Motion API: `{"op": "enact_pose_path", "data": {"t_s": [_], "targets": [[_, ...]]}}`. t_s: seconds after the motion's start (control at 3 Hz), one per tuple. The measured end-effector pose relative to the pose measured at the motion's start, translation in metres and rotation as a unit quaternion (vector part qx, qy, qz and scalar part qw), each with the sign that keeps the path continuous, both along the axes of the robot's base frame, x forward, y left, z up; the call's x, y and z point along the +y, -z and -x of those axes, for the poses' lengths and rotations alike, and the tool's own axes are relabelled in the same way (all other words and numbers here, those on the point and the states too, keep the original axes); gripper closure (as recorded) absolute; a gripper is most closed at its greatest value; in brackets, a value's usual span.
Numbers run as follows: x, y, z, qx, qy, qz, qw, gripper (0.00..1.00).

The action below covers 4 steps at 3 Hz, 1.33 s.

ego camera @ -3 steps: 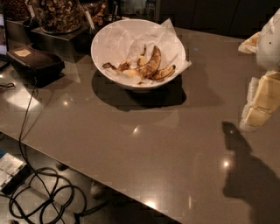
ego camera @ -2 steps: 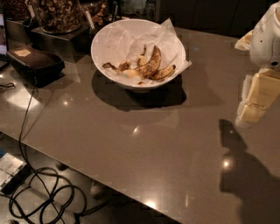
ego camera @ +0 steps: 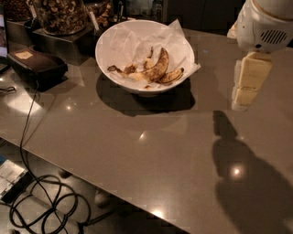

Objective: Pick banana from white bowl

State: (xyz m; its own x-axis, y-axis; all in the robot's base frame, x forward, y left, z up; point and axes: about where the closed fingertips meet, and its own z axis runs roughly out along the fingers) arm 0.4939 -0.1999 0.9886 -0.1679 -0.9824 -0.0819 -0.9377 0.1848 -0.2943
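The white bowl, lined with crumpled white paper, stands on the brown table at the back centre. In it lies the banana, long, curved and heavily brown-blotched, with its thin dark stem pointing up. A shorter, stubbier brown-spotted banana lies beside it on the right, and dark peel scraps lie to the left. My gripper hangs from the white wrist at the right, above the table. It is to the right of the bowl, apart from it, and holds nothing that I can see.
Glass jars of dried snacks stand on a dark stand behind the bowl at the left. A black box with a cable sits at the table's left edge. Cables lie on the floor below the front edge.
My gripper has moved left and a little farther back, closer to the bowl. More of the white wrist shows. The bowl and the bananas have not moved.
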Motion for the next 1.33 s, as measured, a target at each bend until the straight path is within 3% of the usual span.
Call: {"op": "enact_pose_path", "data": {"t_s": [0.67,1.33], "targets": [[0.005,-0.004,-0.009,-0.022,-0.016,0.002,0.9996,0.0],[0.048,-0.008,-0.066,-0.023,-0.095,0.022,0.9949,0.0]]}}
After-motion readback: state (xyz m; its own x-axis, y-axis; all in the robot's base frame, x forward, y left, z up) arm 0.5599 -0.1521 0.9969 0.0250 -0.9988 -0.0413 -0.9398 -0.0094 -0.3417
